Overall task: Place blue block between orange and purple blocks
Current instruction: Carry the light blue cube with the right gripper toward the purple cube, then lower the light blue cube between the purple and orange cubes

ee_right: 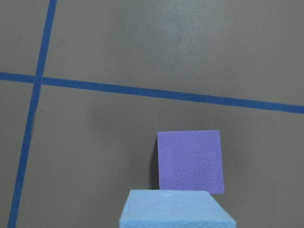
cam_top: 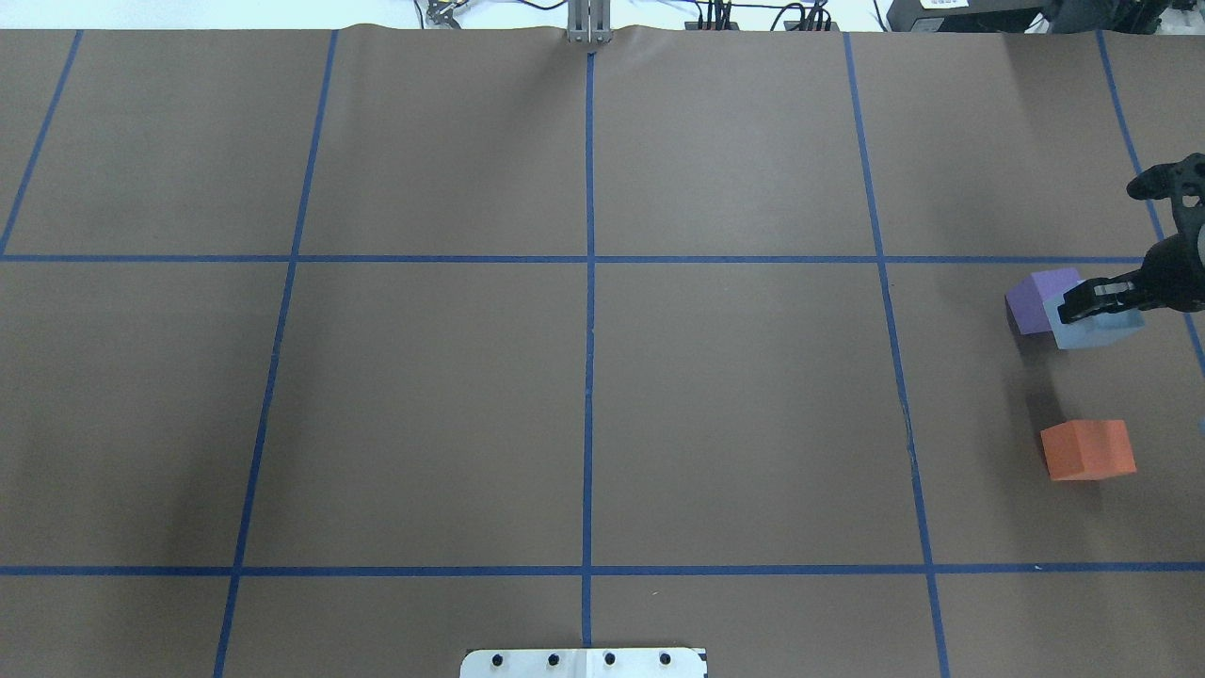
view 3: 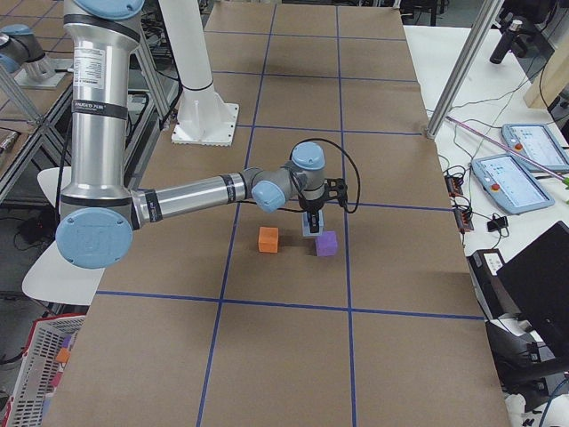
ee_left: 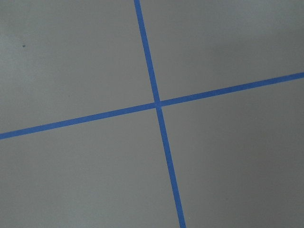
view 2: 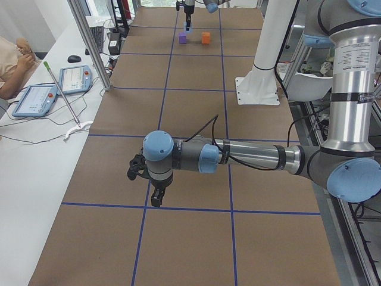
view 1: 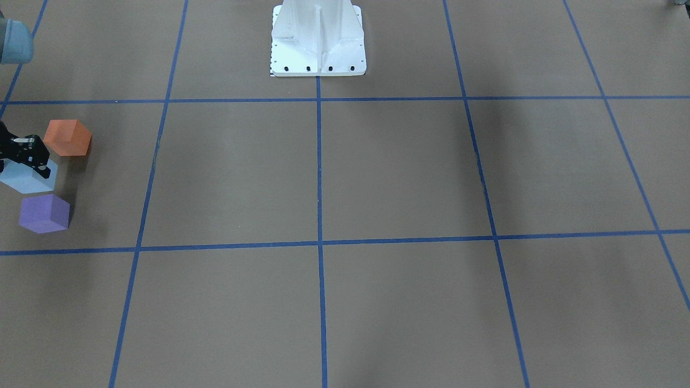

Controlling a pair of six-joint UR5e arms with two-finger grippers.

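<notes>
My right gripper (cam_top: 1101, 309) is shut on the light blue block (cam_top: 1097, 330) and holds it a little above the table. In the front view the blue block (view 1: 27, 178) hangs between the orange block (view 1: 67, 138) and the purple block (view 1: 45, 213). From overhead it overlaps the purple block (cam_top: 1040, 299), and the orange block (cam_top: 1087, 450) lies apart, nearer the robot. The right wrist view shows the blue block (ee_right: 175, 211) at the bottom with the purple block (ee_right: 190, 161) just beyond it. My left gripper (view 2: 149, 185) hovers over a tape crossing; I cannot tell whether it is open.
The white robot base (view 1: 318, 40) stands at the table's middle near edge. Blue tape lines (cam_top: 589, 282) grid the brown table. The blocks lie close to the table's right end. A side table with tablets (view 2: 36, 98) runs along the far side.
</notes>
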